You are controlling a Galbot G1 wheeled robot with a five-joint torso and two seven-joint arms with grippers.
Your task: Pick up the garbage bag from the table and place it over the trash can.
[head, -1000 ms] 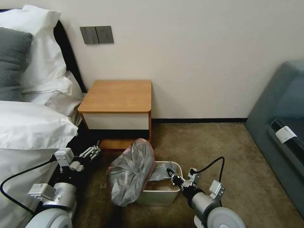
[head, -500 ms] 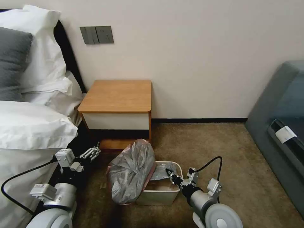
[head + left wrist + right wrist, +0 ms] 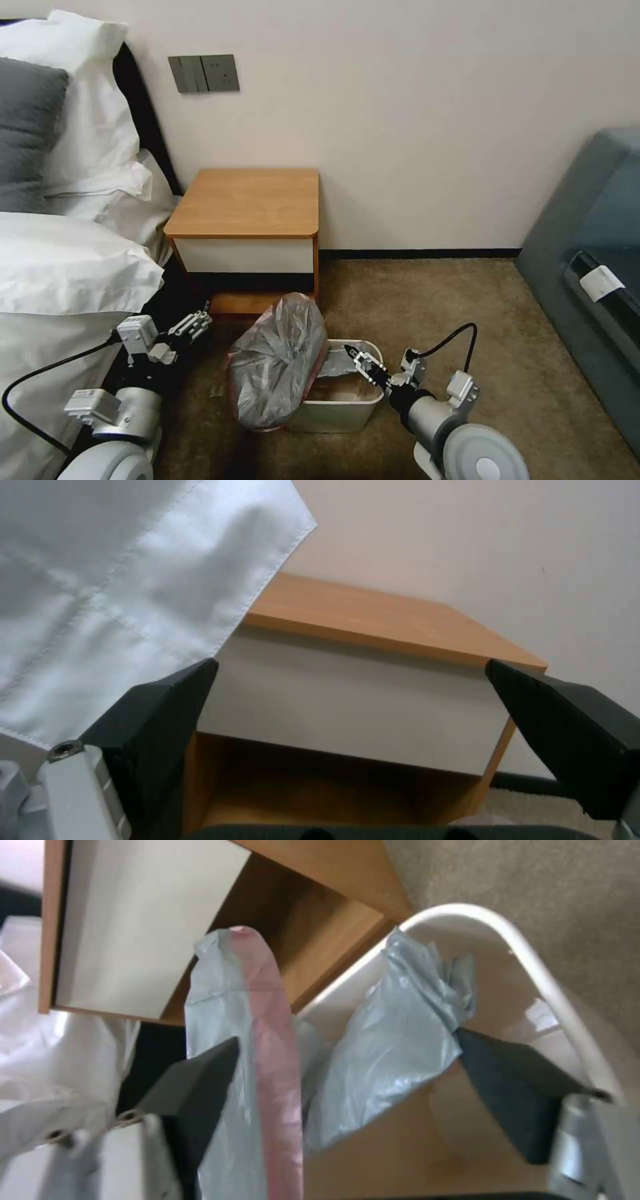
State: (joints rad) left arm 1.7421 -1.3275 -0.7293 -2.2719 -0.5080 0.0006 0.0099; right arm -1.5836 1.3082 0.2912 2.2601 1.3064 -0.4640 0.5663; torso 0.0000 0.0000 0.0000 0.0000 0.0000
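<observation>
Centrally, I see the trash can (image 3: 337, 407) standing on the carpet (image 3: 453, 313) in front of the table (image 3: 250, 203), and I use it as the landmark for everything else. The garbage bag (image 3: 277, 363) is draped over the can's rim on the side toward the bed (image 3: 60, 267), bulging above that rim and hanging down its outer wall; a smaller fold of the same plastic lies across the can's mouth toward the far rim. My right gripper (image 3: 363, 363) sits at the can's opposite rim, reaching over the opening, and in the right wrist view its fingers (image 3: 513, 1090) are spread apart with grey plastic between them; I cannot tell whether either finger touches the film. That view also shows the bag's pinkish-red edge (image 3: 273, 1040) running past the near finger, with the can's white rim (image 3: 527, 965) curving beside the far finger. My left gripper (image 3: 193, 325) hangs well apart from the can, on the bed side and nearer the table's low shelf; its fingers (image 3: 167, 705) are spread wide and hold nothing, framing the table's white drawer front (image 3: 353, 705) beyond them.
</observation>
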